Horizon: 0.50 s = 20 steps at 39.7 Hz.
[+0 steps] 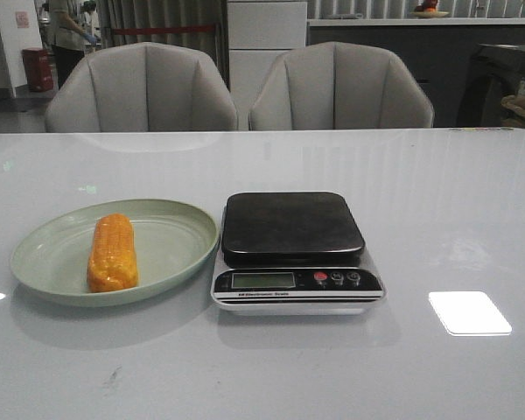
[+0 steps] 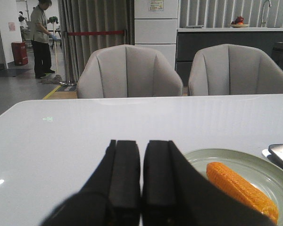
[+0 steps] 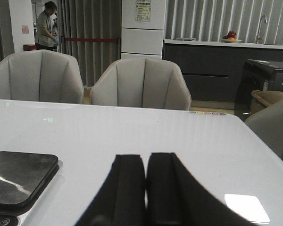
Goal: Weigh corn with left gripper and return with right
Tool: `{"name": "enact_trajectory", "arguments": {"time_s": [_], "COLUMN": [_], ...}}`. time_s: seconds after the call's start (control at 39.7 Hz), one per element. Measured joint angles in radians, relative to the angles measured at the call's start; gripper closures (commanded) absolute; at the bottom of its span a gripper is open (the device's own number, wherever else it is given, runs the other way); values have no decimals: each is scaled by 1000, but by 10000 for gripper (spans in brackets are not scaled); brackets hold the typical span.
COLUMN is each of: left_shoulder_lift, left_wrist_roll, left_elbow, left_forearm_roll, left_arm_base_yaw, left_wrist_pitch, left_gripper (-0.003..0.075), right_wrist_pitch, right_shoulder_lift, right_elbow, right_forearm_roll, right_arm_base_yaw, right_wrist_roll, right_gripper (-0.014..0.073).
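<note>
My left claw (image 2: 141, 188) and right claw (image 3: 146, 188) are both pressed together, holding nothing.

Front view: ribbed orange corn (image 1: 112, 252) lies on the smooth oval green plate (image 1: 171, 219); the scale (image 1: 294, 254) has a bare glossy pan, fitting either unweighed or returned. Left wrist view: corn just ahead-right of my claw. Right wrist view: scale ahead-left on the white surface (image 3: 132, 132).

A white glossy table (image 1: 437, 219) carries everything; on it, toward the left, rests a pale green oval plate (image 1: 171, 241); just beside the plate, to its right, sits a kitchen scale (image 1: 293, 229) with a dark weighing surface, its display facing the near edge.
</note>
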<state>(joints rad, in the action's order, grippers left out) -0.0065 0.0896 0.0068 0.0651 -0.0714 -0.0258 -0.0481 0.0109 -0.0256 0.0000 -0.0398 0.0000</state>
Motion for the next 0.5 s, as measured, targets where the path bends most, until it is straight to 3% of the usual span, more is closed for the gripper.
{"name": "enact_trajectory", "arguments": {"time_s": [0.5], "left_shoulder_lift": [0], "left_wrist_roll": [0], "left_elbow": [0], "left_forearm_roll": [0], "left_arm_base_yaw": [0], "left_wrist_pitch": [0], "left_gripper": [607], "right_wrist_pitch": [0], "right_shoulder_lift": [0], "right_elbow": [0], "right_forearm_roll": [0], "right_arm_base_yaw": [0], "right_wrist_roll": [9], "right_gripper": [418]}}
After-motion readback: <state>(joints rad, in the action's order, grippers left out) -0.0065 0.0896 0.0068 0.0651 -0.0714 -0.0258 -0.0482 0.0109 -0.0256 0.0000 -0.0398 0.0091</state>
